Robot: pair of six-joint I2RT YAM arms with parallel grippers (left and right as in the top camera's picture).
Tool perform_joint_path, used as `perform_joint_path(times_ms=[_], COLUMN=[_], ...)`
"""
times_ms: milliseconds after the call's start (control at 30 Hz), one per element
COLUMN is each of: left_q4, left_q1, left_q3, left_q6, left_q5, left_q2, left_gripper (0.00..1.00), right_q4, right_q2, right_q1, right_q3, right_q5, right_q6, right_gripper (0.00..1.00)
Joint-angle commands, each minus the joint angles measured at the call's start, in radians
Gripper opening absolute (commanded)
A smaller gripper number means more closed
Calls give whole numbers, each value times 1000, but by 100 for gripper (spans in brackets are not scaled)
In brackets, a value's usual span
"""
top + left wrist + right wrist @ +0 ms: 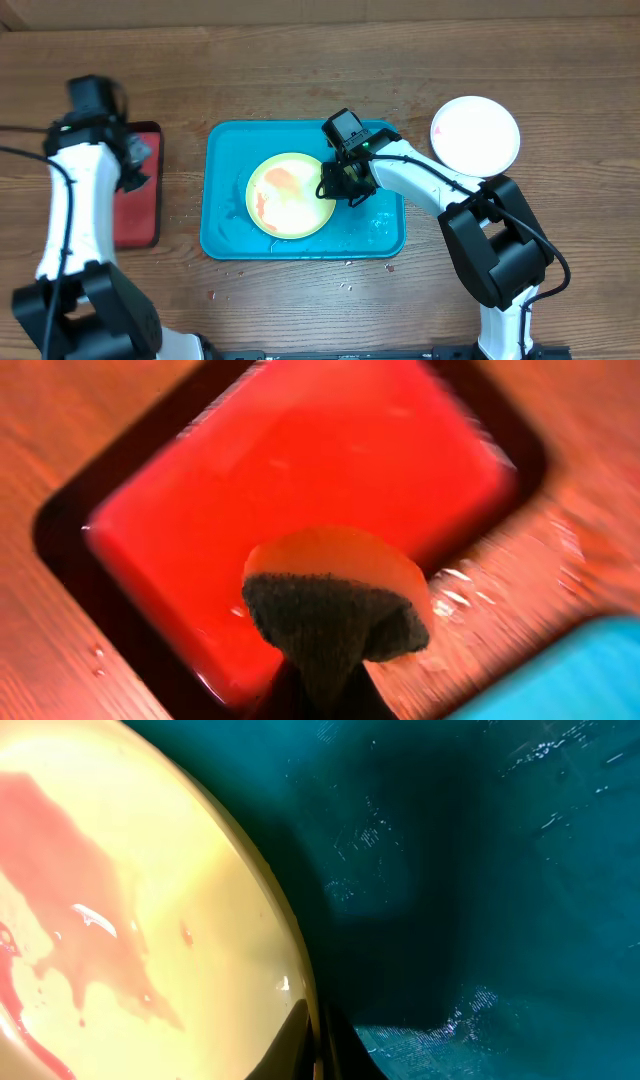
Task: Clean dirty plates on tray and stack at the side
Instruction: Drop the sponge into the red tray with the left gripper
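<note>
Wooden table (300, 40) bears the tray (220, 240); right gripper (333, 189) pinches the smeared yellow-green plate (285, 200) at its right rim; left gripper (133, 165) clamps a sponge (335, 600).

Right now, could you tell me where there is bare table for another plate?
Widest bare wood: the far strip beyond the turquoise tray. The gap to the red tray is narrow. Crowded right: white plate and right arm.

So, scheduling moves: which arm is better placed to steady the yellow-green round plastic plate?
Right, likely: the right gripper is at that plate's rim on the turquoise tray; the left gripper hangs over the red tray, holding a sponge.
</note>
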State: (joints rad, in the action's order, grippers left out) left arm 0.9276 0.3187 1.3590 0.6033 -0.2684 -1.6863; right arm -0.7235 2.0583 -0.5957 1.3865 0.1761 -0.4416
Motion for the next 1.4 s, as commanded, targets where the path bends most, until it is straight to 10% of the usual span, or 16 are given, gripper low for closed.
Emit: perform_joint_path(times_ms=[0,300,600,1067,1100,1167,1367], left_q4=[-2,-41,-55,393,406,407,406], left_q1=[70,116,146,154,153,152,152], left_q3=[-14,-14,9,453,464,467,463], left_q6=[-5,-5,-46,-50,-50,-50,-50], left_q5=[26,29,78,266,266,266,266], left_q2=[-83,-228,-229,-198,-195,-195,-197], left_gripper=[4,8,33,24,32,87,100], right_q4=[-26,-29,-23,-183,-223,-289,-501], right_q2=[46,46,46,-4,-15,-33,-76], right_q1=[10,10,10,0,-7,-23,-107], right_q3=[-33,-33,-32,154,187,240,411], right_q5=[-74,-74,-74,-204,-261,-364,-689], right_q6=[3,3,3,0,0,0,1], right_gripper=[4,4,4,4,4,4,4])
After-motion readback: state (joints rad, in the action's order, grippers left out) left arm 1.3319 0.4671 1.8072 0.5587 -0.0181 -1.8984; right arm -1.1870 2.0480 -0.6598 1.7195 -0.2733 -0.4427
